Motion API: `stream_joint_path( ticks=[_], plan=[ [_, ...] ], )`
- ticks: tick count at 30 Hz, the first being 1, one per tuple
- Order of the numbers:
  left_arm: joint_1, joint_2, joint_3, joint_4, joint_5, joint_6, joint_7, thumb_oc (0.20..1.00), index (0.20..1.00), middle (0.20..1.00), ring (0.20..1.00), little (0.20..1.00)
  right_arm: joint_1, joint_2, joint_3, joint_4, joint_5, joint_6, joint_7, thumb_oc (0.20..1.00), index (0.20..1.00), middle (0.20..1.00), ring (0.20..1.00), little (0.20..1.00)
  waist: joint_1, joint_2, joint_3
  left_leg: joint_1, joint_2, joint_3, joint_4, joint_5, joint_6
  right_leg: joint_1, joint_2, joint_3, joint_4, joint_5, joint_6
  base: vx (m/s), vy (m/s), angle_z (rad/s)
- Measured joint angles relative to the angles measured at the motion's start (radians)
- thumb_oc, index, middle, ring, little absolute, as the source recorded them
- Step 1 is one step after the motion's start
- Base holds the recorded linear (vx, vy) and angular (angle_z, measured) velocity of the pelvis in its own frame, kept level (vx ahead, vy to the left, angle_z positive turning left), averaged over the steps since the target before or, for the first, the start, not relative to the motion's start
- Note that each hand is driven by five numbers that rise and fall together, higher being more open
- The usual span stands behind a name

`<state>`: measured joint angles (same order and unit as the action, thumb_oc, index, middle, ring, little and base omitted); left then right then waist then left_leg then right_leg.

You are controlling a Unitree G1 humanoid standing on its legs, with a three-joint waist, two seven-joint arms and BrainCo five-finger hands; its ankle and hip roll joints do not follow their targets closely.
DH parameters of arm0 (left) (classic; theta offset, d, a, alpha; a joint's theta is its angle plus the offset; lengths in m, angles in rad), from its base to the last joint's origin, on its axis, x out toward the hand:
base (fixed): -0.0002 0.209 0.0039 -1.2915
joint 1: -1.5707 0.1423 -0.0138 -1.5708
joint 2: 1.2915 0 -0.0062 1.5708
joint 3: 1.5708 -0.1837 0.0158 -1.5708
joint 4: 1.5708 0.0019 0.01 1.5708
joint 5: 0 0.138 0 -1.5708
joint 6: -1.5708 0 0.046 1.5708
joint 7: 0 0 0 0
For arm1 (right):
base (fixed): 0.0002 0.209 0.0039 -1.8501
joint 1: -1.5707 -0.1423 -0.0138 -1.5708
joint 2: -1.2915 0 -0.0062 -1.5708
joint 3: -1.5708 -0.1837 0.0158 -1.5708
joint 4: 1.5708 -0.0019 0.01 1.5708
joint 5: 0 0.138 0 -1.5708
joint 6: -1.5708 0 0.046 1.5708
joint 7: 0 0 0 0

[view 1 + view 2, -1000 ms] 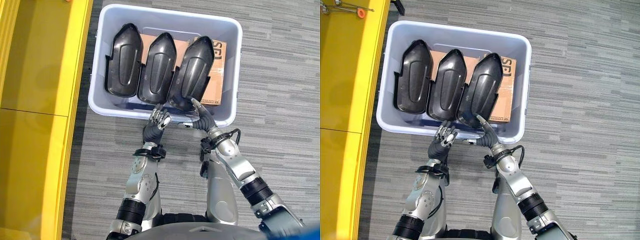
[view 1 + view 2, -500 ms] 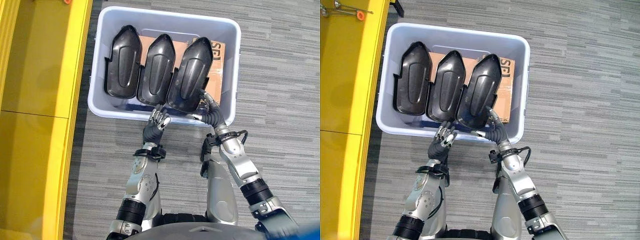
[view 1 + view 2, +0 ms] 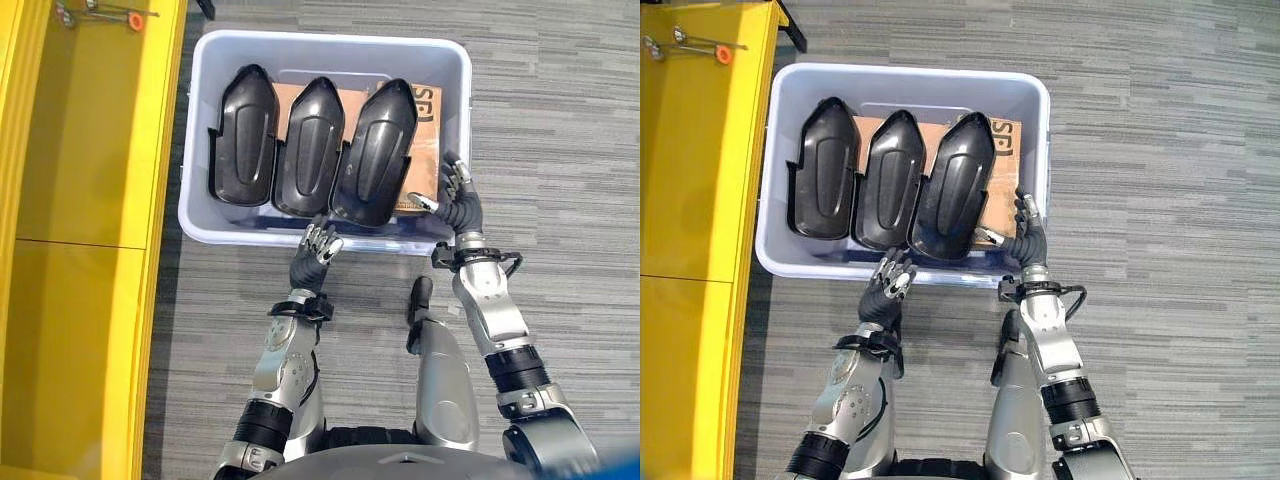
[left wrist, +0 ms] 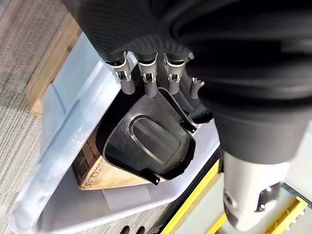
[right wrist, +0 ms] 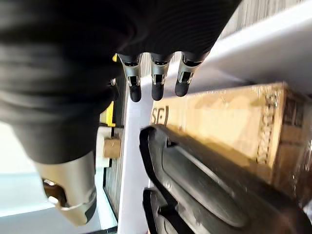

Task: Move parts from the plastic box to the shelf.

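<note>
Your right hand (image 3: 458, 200) has let go of the rightmost part (image 3: 375, 153), fingers relaxed; your left hand (image 3: 318, 246) hovers open, empty, at the plastic box (image 3: 455, 110) rim.

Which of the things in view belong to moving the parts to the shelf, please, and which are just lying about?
Part of the job:
- three black parts
- plastic box
- yellow shelf
- left hand, open
- right hand, open

Just lying about:
- cardboard box under the parts
- small tool with an orange tip on the shelf
</note>
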<state>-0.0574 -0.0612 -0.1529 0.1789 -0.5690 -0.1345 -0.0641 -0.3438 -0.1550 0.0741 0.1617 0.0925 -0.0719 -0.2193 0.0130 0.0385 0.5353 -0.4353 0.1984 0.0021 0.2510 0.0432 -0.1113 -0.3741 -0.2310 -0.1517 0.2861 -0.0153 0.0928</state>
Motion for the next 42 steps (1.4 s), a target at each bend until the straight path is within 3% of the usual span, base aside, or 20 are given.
stream_joint_path(
  ticks=[7,21,36,42],
  plan=[
    [0.005,0.000,-0.007,0.000,0.000,0.000,0.000,1.000,1.000,1.000,1.000,1.000,-0.051,-0.012,-0.047,0.037,-0.005,0.002,-0.051,1.000,1.000,1.000,1.000,1.000,-0.013,0.028,0.000,0.017,-0.010,0.011,-0.006,0.001,0.001,-0.007,-0.015,0.012,0.036,-0.021,0.003,0.00,0.006,0.00],
    [-0.004,0.002,-0.047,-0.001,-0.010,0.000,0.000,1.000,1.000,1.000,1.000,1.000,-0.198,-0.010,-0.055,0.170,-0.039,0.012,-0.098,1.000,1.000,1.000,1.000,1.000,-0.005,0.047,0.002,0.000,-0.012,0.016,-0.006,0.004,0.003,-0.049,-0.018,0.028,0.076,-0.037,0.003,0.01,-0.003,-0.01],
    [-0.017,0.003,-0.066,-0.001,-0.010,-0.001,0.001,1.000,1.000,1.000,1.000,1.000,-0.233,-0.010,-0.017,0.191,-0.058,0.012,-0.103,1.000,1.000,1.000,1.000,1.000,0.001,0.047,0.002,-0.024,-0.012,0.012,0.000,0.005,0.002,-0.082,-0.019,0.028,0.107,-0.053,-0.006,0.00,0.000,0.00],
    [-0.017,0.004,-0.071,-0.001,-0.019,-0.001,0.005,1.000,1.000,1.000,1.000,1.000,-0.289,0.008,-0.054,0.305,-0.056,0.013,-0.130,1.000,1.000,1.000,1.000,1.000,0.007,0.047,0.002,-0.028,-0.015,0.010,0.001,0.005,0.002,-0.084,-0.021,0.028,0.108,-0.053,-0.006,0.00,0.000,0.00]
  ],
)
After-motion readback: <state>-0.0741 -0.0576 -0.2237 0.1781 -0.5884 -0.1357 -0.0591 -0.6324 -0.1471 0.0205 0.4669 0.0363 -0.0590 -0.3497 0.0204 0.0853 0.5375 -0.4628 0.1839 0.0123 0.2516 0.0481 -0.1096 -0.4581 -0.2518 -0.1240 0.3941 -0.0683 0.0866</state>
